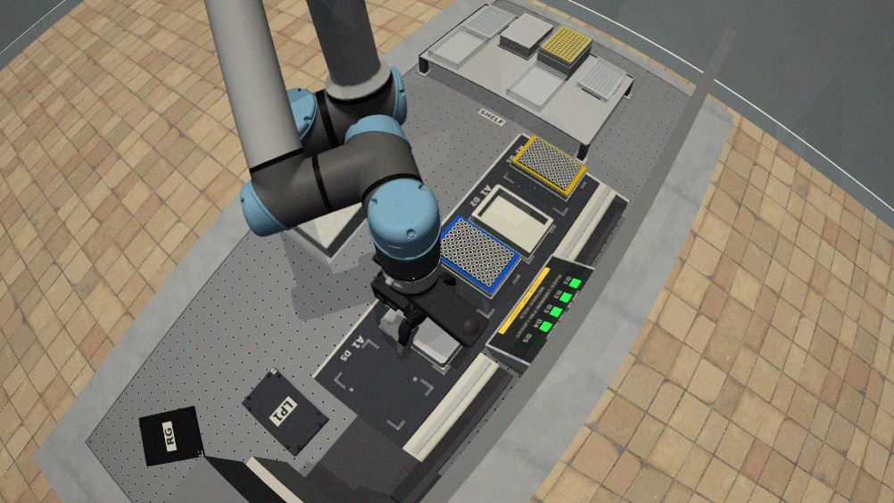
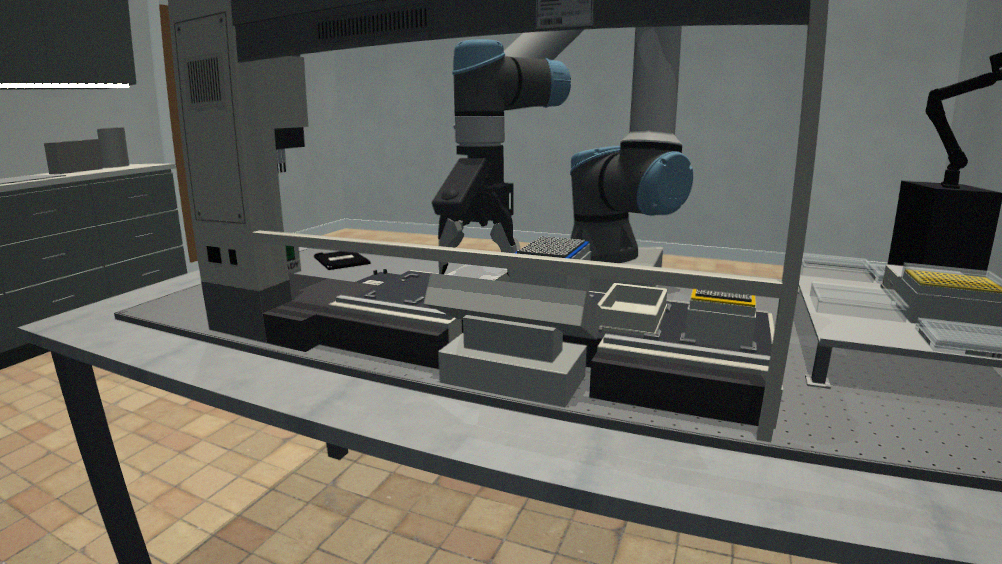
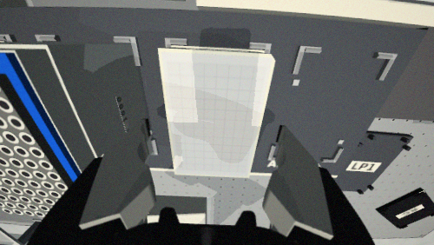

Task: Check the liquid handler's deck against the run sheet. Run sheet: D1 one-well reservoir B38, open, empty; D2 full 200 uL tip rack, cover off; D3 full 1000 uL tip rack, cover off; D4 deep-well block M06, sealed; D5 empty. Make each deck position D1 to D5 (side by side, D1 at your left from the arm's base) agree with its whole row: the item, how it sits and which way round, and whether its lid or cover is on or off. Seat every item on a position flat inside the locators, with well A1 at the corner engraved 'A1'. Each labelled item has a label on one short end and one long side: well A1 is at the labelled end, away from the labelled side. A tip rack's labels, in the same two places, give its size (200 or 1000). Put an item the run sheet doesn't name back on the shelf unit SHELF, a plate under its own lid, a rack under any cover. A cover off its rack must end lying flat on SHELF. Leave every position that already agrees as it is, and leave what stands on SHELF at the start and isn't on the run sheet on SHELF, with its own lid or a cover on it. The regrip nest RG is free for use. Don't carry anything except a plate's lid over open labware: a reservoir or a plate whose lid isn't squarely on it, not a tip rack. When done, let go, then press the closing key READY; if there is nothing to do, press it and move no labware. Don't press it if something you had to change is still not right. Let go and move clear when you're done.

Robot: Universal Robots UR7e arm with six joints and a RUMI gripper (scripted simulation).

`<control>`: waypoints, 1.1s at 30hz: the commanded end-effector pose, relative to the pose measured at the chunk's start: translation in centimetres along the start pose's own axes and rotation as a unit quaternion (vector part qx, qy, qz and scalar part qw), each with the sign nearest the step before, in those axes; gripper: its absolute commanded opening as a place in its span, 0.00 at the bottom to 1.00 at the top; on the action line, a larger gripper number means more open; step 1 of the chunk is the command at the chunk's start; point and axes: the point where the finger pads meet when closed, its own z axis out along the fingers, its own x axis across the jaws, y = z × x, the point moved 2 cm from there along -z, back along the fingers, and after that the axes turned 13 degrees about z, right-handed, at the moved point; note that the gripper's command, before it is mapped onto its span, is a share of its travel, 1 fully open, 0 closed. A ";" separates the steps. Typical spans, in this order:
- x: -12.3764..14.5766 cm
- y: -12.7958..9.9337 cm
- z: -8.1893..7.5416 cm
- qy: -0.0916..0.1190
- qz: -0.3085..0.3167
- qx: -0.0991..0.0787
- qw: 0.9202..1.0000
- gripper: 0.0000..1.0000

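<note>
Wrist view shows the gripper [image 3: 208, 204] open and empty, its fingers spread wide to either side of the sealed block [image 3: 217, 113], above it and not touching. The block sits inside its locators, long axis running straight away from the camera, one short end nearest the gripper. The top view hides most of the block [image 1: 435, 345] under the wrist, but shows its place on the deck: between the blue rack [image 1: 479, 254] and the bare D5 slot [image 1: 381, 381]. Beyond lie the reservoir [image 1: 511, 219] and the yellow rack [image 1: 549, 164].
</note>
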 end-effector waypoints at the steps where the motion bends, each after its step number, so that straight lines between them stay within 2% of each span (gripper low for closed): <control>1: 0.0 -0.1 0.2 0.000 0.000 0.001 1.000 0.82; 11: 0.0 -0.1 0.2 0.000 0.000 0.001 1.000 0.82; 12: 0.0 -0.1 0.2 0.000 0.000 0.001 1.000 0.00; 33: 0.0 -0.1 0.2 0.000 0.000 0.001 1.000 0.00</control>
